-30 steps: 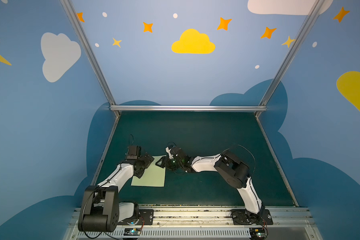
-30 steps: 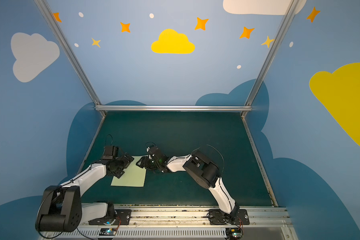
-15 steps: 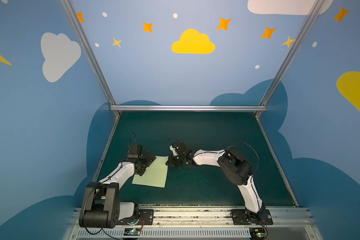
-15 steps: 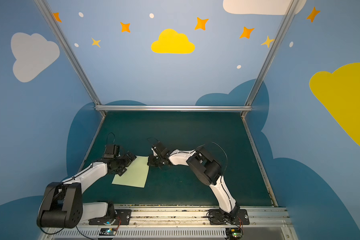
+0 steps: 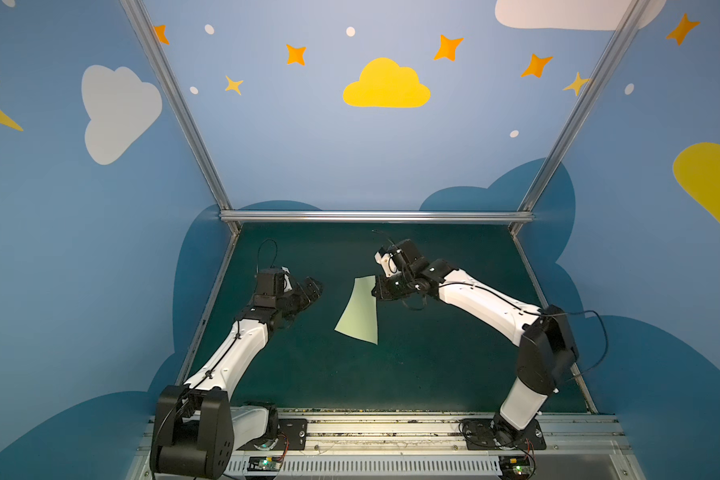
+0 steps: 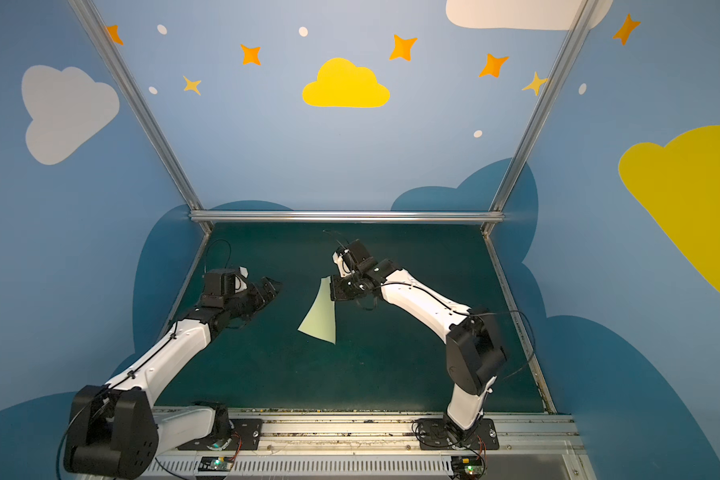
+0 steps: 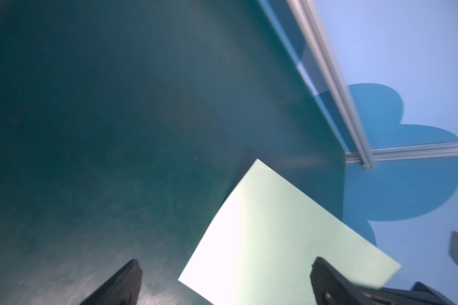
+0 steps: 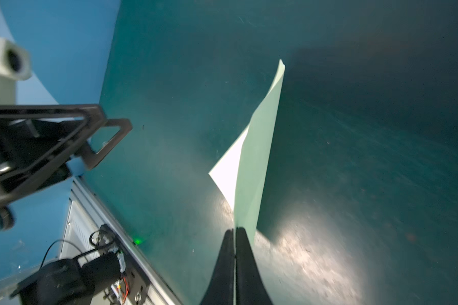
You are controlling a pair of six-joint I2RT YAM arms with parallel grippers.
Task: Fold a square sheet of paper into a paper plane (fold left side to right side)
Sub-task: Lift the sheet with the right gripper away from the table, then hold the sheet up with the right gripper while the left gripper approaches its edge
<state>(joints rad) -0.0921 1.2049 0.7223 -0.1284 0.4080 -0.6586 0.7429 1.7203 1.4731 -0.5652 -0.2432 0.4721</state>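
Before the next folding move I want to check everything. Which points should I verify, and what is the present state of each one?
1. Grip: the right pincer is shut on the paper sheet, at its far end: ok.
2. The left pincer is open: ok.
3. The left pincer is apart from the sheet, with a gap in both top views: ok.
4. The sheet lies flat on the table: not ok, it is lifted and curved.
5. A crease is already made in the sheet: cannot tell.
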